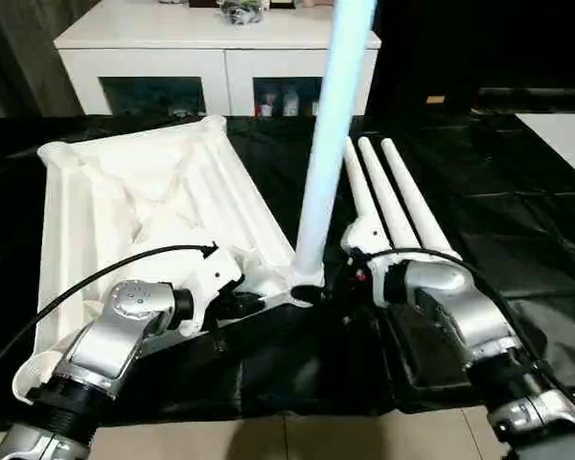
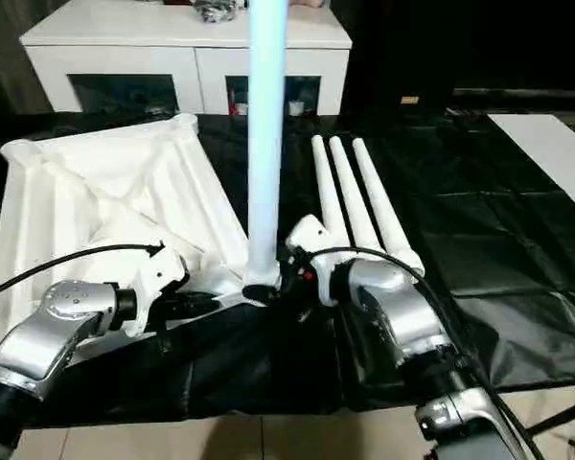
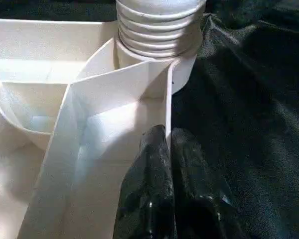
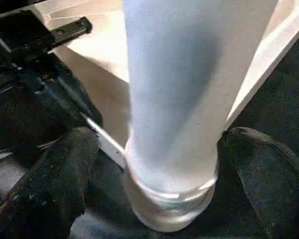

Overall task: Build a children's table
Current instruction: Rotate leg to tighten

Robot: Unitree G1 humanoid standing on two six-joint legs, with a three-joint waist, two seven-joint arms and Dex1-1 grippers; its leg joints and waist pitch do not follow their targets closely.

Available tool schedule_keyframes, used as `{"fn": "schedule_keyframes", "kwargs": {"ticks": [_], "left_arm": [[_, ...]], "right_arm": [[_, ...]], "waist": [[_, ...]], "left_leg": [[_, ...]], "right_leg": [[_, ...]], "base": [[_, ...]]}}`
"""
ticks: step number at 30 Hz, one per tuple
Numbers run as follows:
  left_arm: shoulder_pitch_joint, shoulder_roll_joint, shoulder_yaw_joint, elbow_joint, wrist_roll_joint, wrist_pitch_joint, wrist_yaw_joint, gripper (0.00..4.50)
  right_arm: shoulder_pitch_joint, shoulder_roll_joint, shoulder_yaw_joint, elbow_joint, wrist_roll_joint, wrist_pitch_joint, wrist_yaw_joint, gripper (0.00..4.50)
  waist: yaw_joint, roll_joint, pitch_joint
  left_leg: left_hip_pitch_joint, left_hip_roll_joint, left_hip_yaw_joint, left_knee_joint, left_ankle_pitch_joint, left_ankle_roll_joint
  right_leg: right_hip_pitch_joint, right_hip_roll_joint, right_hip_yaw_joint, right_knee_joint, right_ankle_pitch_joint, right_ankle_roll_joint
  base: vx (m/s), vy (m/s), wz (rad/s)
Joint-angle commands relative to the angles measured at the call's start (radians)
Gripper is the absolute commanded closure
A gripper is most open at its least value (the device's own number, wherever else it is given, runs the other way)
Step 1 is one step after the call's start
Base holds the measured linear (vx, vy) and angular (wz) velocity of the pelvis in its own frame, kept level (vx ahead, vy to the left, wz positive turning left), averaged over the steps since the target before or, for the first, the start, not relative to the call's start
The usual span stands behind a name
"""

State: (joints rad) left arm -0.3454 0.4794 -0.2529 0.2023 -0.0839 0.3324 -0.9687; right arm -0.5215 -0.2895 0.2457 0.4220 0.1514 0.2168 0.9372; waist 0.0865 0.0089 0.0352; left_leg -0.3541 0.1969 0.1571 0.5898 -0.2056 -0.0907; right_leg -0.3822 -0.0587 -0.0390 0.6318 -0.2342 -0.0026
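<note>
White plastic ribbed table panel (image 1: 153,206): L tool (image 3: 165,144) clamps edge rib, steadying corner socket; R tool (image 4: 154,164) wide open, straddles upright white tapered leg (image 1: 331,144).

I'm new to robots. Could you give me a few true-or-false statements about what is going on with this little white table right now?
1. One leg stands upright in a corner socket of the tabletop. True.
2. Five spare legs lie on the black sheet. False: three spare legs lie there.
3. The left claw is shut on the tabletop's edge wall. True.
4. The right claw is clamped tight on the upright leg. False: its fingers stand wide apart on either side of the leg.
</note>
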Motion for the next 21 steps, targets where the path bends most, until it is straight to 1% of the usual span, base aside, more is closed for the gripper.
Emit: {"fn": "schedule_keyframes", "kwargs": {"ticks": [1,2,3,7,8,9,10,11,12,13,15,16,17,21], "left_arm": [[0.015,-0.013,-0.015,-0.019,-0.013,0.003,-0.013,4.48],[0.015,-0.013,-0.015,-0.02,-0.012,0.005,-0.013,4.48],[0.016,-0.013,-0.015,-0.022,-0.012,0.007,-0.012,4.48],[0.015,-0.01,-0.016,-0.024,-0.012,0.009,-0.013,4.48],[0.015,-0.01,-0.016,-0.024,-0.012,0.01,-0.013,4.5],[0.015,-0.01,-0.016,-0.024,-0.012,0.01,-0.014,4.5],[0.016,-0.01,-0.016,-0.025,-0.012,0.011,-0.013,4.5],[0.016,-0.01,-0.016,-0.026,-0.012,0.012,-0.013,4.5],[0.016,-0.01,-0.016,-0.026,-0.012,0.012,-0.013,4.5],[0.016,-0.011,-0.016,-0.027,-0.012,0.014,-0.014,4.5],[0.016,-0.011,-0.016,-0.028,-0.013,0.014,-0.015,4.5],[0.016,-0.011,-0.016,-0.027,-0.013,0.015,-0.015,4.5],[0.017,-0.01,-0.016,-0.027,-0.013,0.015,-0.015,4.5],[0.019,-0.008,-0.018,-0.027,-0.012,0.015,-0.018,4.5]], "right_arm": [[-0.017,0.004,0.01,0.028,-0.015,-0.025,-0.002,0.0],[-0.021,0.006,0.013,0.039,-0.019,-0.031,-0.004,0.0],[-0.025,0.008,0.015,0.05,-0.025,-0.038,-0.003,0.0],[-0.038,0.019,0.025,0.087,-0.04,-0.059,-0.001,0.0],[-0.04,0.021,0.024,0.092,-0.041,-0.062,0.0,0.3],[-0.045,0.025,0.024,0.102,-0.043,-0.067,-0.001,0.38],[-0.05,0.031,0.02,0.116,-0.043,-0.073,-0.003,0.38],[-0.054,0.034,0.018,0.124,-0.044,-0.076,-0.003,0.43],[-0.054,0.035,0.017,0.126,-0.044,-0.077,-0.003,0.57],[-0.06,0.039,0.015,0.14,-0.043,-0.083,-0.004,0.8],[-0.064,0.043,0.013,0.153,-0.044,-0.09,-0.004,0.83],[-0.065,0.045,0.012,0.157,-0.044,-0.09,-0.003,1.02],[-0.066,0.045,0.012,0.159,-0.045,-0.092,-0.002,1.02],[-0.07,0.051,0.01,0.18,-0.052,-0.102,0.0,1.4]], "waist": [[-0.004,0.005,-0.057],[-0.004,0.002,-0.057],[-0.003,0.004,-0.058],[-0.004,0.004,-0.057],[-0.004,0.004,-0.057],[-0.005,0.004,-0.057],[-0.004,0.001,-0.058],[-0.003,0.003,-0.058],[-0.003,0.003,-0.058],[-0.004,0.004,-0.059],[-0.005,0.004,-0.058],[-0.005,0.003,-0.058],[-0.004,0.004,-0.058],[-0.004,0.005,-0.058]], "left_leg": [[0.003,0.025,0.002,-0.058,-0.051,0.042],[0.002,0.025,0.002,-0.058,-0.048,0.043],[0.003,0.025,0.002,-0.058,-0.043,0.045],[0.002,0.024,0.002,-0.057,-0.04,0.047],[0.003,0.025,0.002,-0.058,-0.049,0.048],[0.003,0.025,0.002,-0.058,-0.05,0.048],[0.003,0.025,0.003,-0.057,-0.046,0.05],[0.003,0.025,0.002,-0.057,-0.042,0.052],[0.003,0.025,0.002,-0.057,-0.042,0.052],[0.003,0.025,0.002,-0.057,-0.036,0.054],[0.003,0.025,0.003,-0.057,-0.041,0.053],[0.003,0.025,0.003,-0.057,-0.042,0.053],[0.003,0.025,0.003,-0.057,-0.04,0.054],[0.003,0.026,0.003,-0.058,-0.046,0.053]], "right_leg": [[0.051,-0.064,0.039,-0.052,0.169,-0.275],[0.052,-0.064,0.039,-0.052,0.172,-0.274],[0.052,-0.065,0.039,-0.051,0.176,-0.274],[0.052,-0.064,0.038,-0.051,0.181,-0.274],[0.051,-0.065,0.039,-0.051,0.171,-0.275],[0.051,-0.065,0.038,-0.051,0.169,-0.274],[0.051,-0.065,0.039,-0.051,0.174,-0.275],[0.051,-0.065,0.039,-0.05,0.177,-0.276],[0.051,-0.065,0.039,-0.05,0.177,-0.276],[0.051,-0.065,0.039,-0.049,0.183,-0.277],[0.05,-0.064,0.038,-0.05,0.179,-0.28],[0.051,-0.064,0.038,-0.05,0.178,-0.279],[0.051,-0.064,0.038,-0.05,0.179,-0.28],[0.05,-0.066,0.038,-0.05,0.174,-0.28]], "base": [[0.0,0.0,0.0],[0.0,0.0,0.0],[0.0,0.0,0.0],[0.0,0.0,0.0],[0.0,0.0,0.0],[0.0,0.0,0.0],[0.0,0.0,0.0],[0.0,0.0,0.0],[0.0,0.0,0.0],[0.0,0.0,0.0],[0.0,0.0,0.0],[0.0,0.0,0.0],[0.0,0.0,0.0],[0.0,0.0,0.0]]}}
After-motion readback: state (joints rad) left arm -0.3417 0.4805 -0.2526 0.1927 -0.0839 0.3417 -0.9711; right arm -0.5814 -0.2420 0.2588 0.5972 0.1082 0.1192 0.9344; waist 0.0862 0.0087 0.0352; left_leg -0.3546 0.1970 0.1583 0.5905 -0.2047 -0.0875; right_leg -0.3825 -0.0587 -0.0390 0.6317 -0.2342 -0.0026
